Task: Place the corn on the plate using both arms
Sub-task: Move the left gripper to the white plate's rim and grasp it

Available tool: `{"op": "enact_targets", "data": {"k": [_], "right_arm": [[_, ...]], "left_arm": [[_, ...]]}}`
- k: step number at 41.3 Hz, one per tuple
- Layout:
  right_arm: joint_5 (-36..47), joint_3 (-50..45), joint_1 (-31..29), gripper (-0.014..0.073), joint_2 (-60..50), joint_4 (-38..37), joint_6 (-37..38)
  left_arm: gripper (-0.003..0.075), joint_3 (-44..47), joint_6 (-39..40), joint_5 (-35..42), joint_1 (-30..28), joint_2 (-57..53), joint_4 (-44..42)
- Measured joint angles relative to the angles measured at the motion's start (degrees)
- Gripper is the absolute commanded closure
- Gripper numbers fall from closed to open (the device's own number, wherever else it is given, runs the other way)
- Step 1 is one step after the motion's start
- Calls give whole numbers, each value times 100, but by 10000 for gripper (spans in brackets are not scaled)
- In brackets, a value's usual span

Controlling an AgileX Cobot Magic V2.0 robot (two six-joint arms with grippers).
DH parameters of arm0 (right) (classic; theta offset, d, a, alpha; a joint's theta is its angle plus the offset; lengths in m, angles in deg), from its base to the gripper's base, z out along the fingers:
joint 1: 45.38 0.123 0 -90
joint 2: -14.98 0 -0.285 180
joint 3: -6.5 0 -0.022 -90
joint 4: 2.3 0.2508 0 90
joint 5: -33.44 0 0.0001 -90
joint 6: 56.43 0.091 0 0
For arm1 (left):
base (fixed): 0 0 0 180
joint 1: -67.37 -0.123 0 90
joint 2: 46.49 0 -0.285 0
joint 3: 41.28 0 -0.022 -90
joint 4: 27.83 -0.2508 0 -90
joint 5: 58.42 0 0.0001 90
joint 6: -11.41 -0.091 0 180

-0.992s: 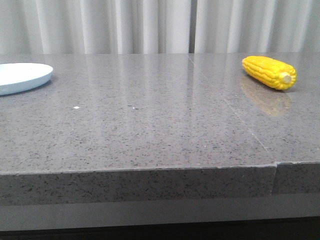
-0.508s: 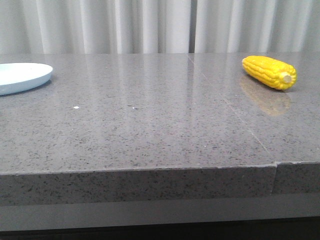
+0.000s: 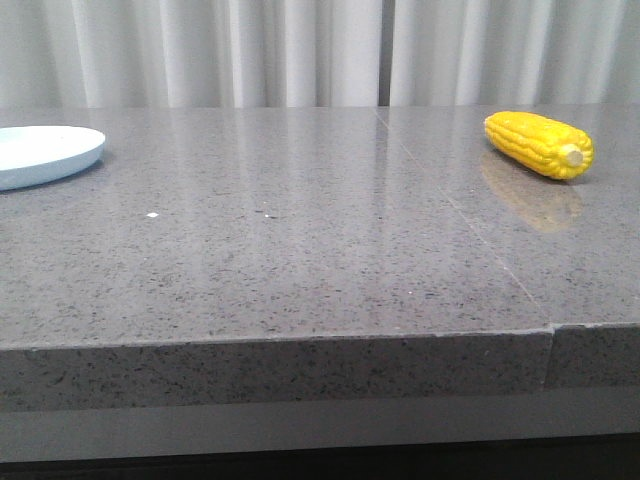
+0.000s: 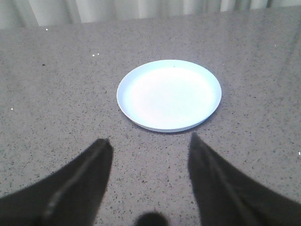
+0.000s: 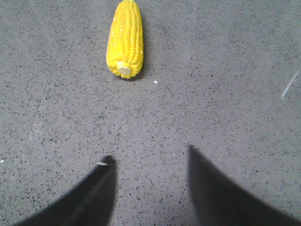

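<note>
Pale pleated curtains (image 3: 300, 50) behind a grey speckled stone tabletop (image 3: 300, 260). Bright yellow corn cob (image 3: 538, 144) with pale stub end lies flat near the far right corner. Round shallow pale blue-white plate (image 3: 45, 155) sits at the far left edge, well apart from it. Left tool (image 4: 149, 141) spread wide, nothing gripped, near the plate. Right tool (image 5: 149, 153) likewise released, corn beyond its tips.

You will find no readable text, label, brand, number or sign in any of the three views. The corn (image 3: 538, 144), the plate (image 4: 169, 94) and the grey speckled table (image 3: 300, 250) all show plain, unmarked surfaces.
</note>
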Motion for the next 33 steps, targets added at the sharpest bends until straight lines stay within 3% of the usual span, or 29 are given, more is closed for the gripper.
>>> {"op": "enact_targets", "data": {"k": [12,20,27,33], "right_arm": [[0,0,0,-6,0,0,-9],[0,0,0,-6,0,0,-9],[0,0,0,-6,0,0,-9],[0,0,0,-6,0,0,-9]], "left_arm": [[227,-53,0,-94,0,662,-12],[226,-583,0,-190,-64,1650,-23],[226,-1364,-43,-528,-496,2827,87],[226,-1972,-767,-706,-1000,3782,935]]}}
